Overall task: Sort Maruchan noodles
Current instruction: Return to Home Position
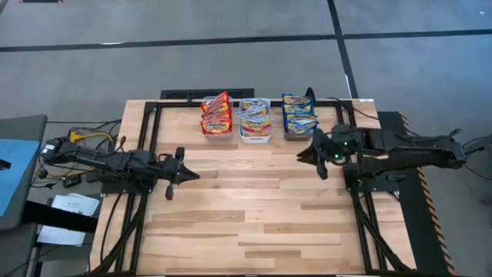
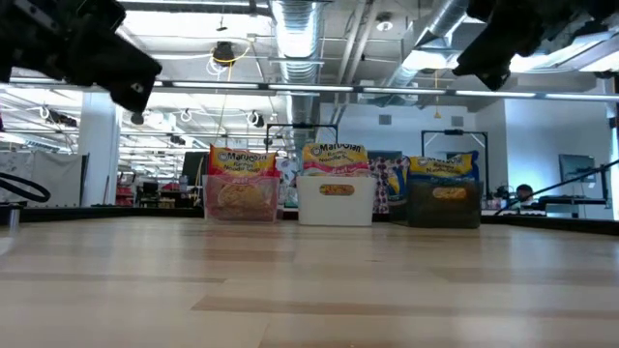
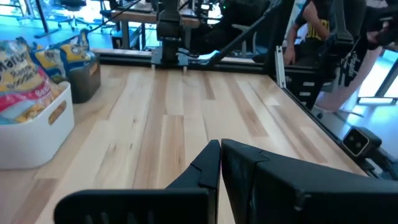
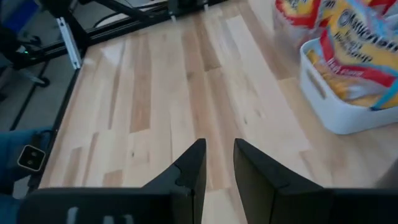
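Three bins (image 2: 336,211) on wooden table (image 1: 254,215)

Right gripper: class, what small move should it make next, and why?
Probably pull back from the dark bin toward its own side. The right gripper is empty, the noodle packets all sit in bins, and the left gripper is moving on its side.

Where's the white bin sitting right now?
High view: the white bin stands at the far edge of the table, between the transparent bin and the black bin.
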